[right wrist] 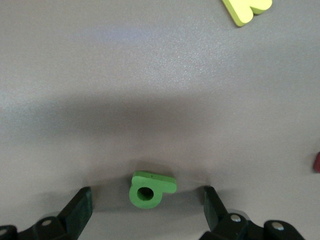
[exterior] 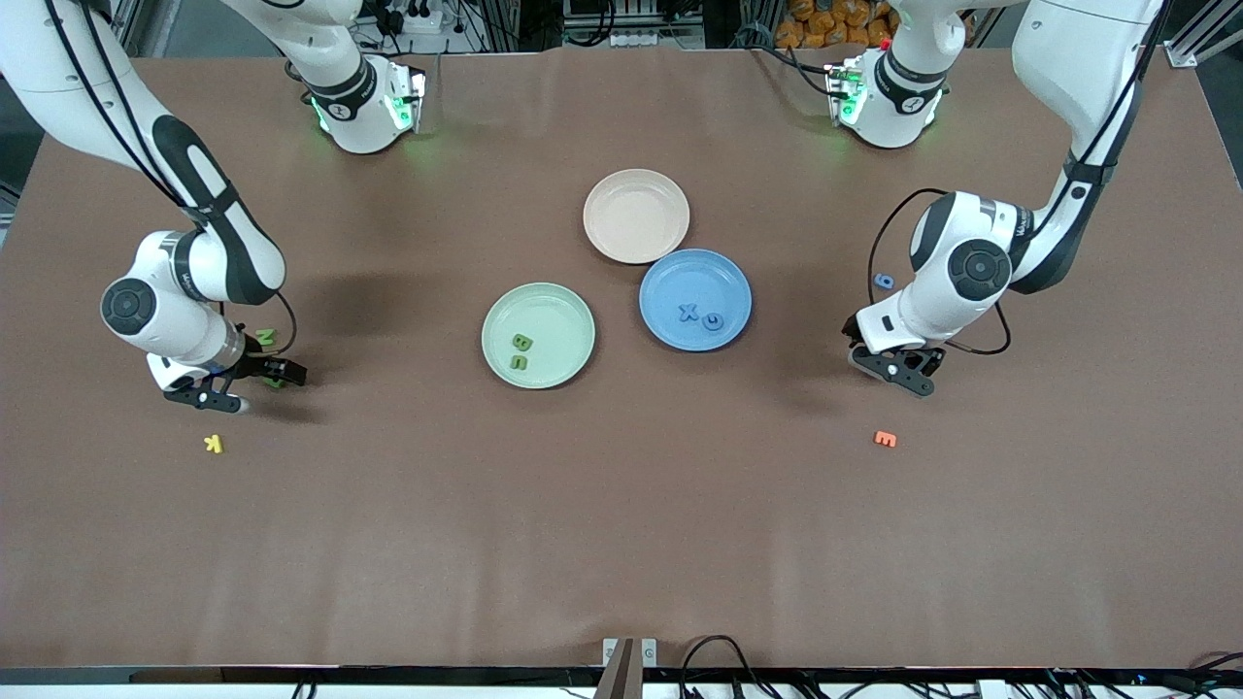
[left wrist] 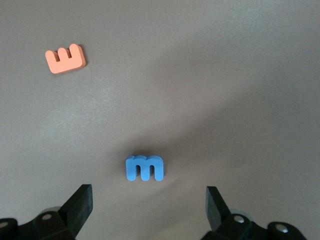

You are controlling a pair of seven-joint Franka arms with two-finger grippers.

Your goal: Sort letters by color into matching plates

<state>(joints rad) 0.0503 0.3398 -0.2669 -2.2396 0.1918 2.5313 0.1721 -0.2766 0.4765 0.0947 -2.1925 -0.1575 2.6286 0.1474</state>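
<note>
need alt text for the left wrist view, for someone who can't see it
The left gripper hangs open over a brown table, a small blue foam letter m lying flat between its two dark fingers. An orange letter E lies apart on the table.

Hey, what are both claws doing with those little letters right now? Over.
Left claw open, low over blue m. Right claw open, straddling green piece. Two letters already in the green and blue plates each. Nothing in the way.

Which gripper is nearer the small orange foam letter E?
Left. The left gripper hovers over a blue foam letter m beside the orange foam letter E; the right gripper is at the right arm's end of the table.
</note>
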